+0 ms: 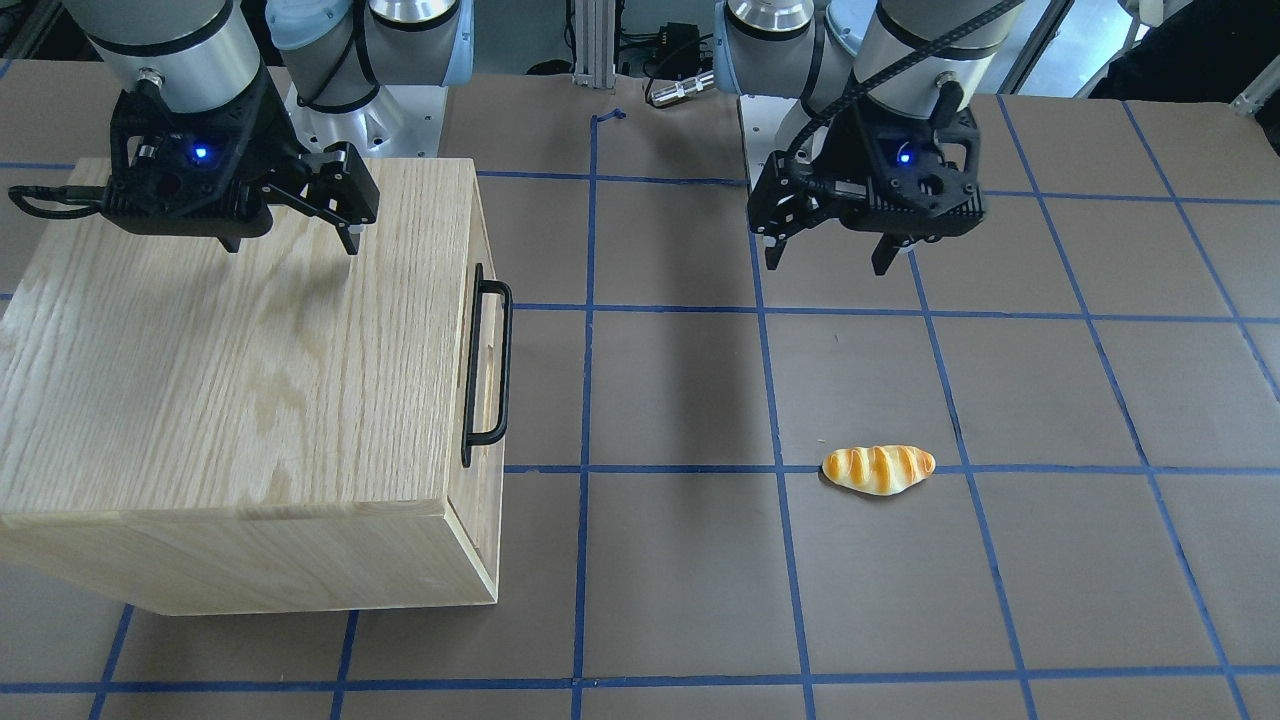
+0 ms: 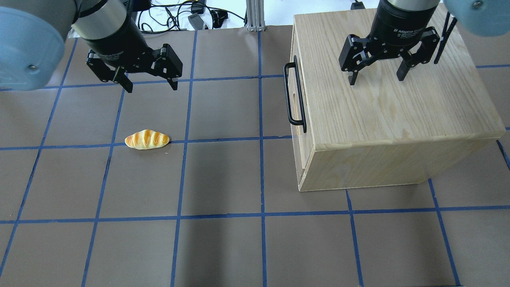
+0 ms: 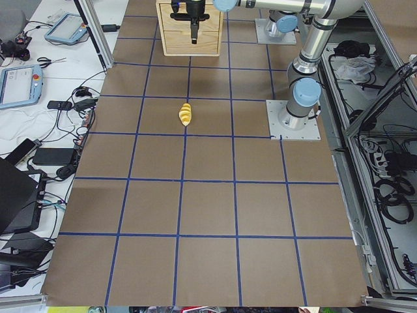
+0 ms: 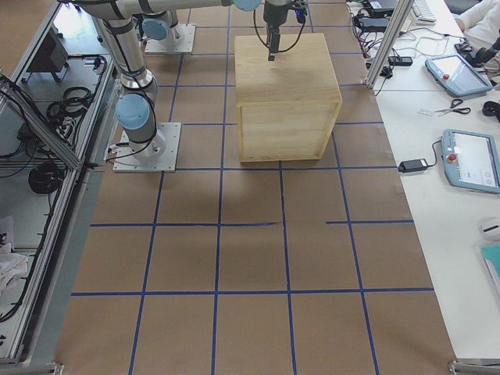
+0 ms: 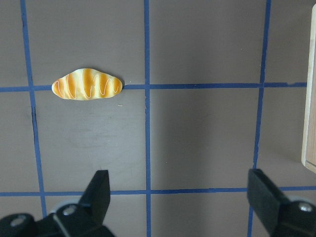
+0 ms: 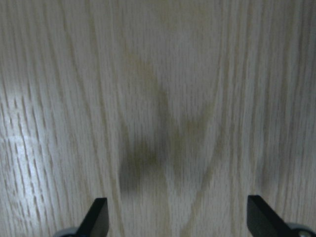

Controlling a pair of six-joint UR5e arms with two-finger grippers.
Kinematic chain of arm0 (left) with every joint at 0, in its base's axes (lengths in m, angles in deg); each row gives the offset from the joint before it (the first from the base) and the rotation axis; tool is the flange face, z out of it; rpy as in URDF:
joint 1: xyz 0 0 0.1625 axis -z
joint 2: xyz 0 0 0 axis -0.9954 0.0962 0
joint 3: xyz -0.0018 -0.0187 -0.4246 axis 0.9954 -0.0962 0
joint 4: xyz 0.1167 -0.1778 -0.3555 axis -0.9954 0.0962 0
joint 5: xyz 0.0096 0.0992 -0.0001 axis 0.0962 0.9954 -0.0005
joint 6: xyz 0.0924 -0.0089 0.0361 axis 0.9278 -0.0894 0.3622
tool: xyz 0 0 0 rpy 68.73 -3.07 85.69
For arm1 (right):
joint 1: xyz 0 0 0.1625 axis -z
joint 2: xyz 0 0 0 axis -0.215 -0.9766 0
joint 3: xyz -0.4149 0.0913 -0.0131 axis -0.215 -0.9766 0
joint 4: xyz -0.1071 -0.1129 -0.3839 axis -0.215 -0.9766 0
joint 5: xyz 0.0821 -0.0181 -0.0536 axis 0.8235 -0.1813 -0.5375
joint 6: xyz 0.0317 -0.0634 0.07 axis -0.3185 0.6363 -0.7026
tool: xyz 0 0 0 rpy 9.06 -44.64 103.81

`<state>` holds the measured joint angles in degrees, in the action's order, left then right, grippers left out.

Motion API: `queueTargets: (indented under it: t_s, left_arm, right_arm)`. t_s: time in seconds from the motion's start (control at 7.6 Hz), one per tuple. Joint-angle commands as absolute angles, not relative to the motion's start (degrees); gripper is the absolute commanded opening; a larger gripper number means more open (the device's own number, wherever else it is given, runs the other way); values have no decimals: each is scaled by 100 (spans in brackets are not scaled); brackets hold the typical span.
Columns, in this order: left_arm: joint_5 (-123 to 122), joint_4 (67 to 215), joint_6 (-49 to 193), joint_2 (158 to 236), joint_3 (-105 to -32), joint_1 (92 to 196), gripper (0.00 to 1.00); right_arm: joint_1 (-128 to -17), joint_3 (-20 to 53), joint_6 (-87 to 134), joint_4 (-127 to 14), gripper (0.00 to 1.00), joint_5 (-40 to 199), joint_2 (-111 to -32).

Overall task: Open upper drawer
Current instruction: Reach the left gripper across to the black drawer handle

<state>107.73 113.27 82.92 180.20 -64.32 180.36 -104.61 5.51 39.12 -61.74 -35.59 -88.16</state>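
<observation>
The big oak cabinet (image 2: 386, 107) stands on the robot's right side of the table. Its upper drawer front (image 2: 298, 131) is shut against the cabinet body, with the long black bar handle (image 2: 295, 95) facing the table's middle; the handle also shows in the front-facing view (image 1: 487, 375). My right gripper (image 2: 375, 79) is open and empty, hovering above the cabinet's top, away from the handle; its wrist view (image 6: 177, 217) shows only wood grain. My left gripper (image 2: 151, 85) is open and empty above the bare table, well left of the cabinet.
A toy bread roll (image 2: 147, 140) lies on the brown mat below and in front of the left gripper, also in the left wrist view (image 5: 87, 84). Blue tape lines grid the table. The cabinet's edge (image 5: 311, 98) shows at that view's right.
</observation>
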Motion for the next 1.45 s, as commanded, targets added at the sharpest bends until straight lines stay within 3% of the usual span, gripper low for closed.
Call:
queueTargets:
  t_s: [0.0,0.66,1.32]
  left_arm:
    - [10631,11112,8141,18378,-6359,18623,100]
    - [9580,9662,7639,19380,-6157,19346,100]
    - [9454,9510,7630,19759,-6139,19373,100]
  right_arm:
    - [-10461,549,3912,-6174,100,-3559,-8816]
    - [-10461,549,3912,-6174,100,-3559,-8816]
    - [-10461,549,3912,-6174,100,-3559,-8816]
